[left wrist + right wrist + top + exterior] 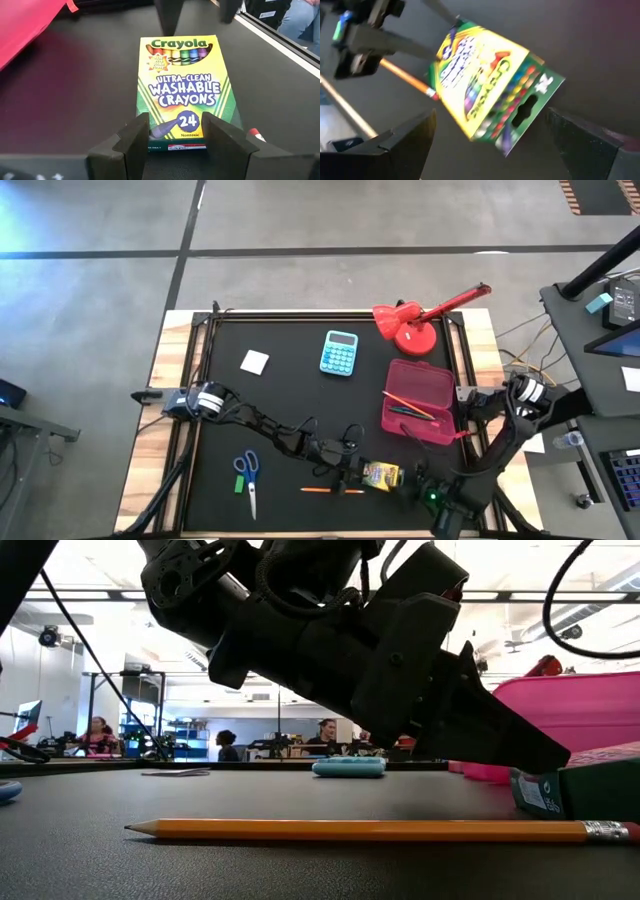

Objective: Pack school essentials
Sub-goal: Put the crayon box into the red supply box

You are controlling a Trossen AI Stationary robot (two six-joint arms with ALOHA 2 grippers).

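Black matte surface carries a yellow-green cardboard crayon box at its near edge, beside an orange wooden pencil. Left gripper straddles the box's end, fingers half-spread, touching its sides. Right gripper gapes fully, empty, flanking the other end.

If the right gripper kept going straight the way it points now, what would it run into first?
Most likely the Crayola crayon box. The right gripper is open, with the box lying ahead between its fingers. The left gripper sits at the box's far end, so it would come next. Exact depth is hard to judge.
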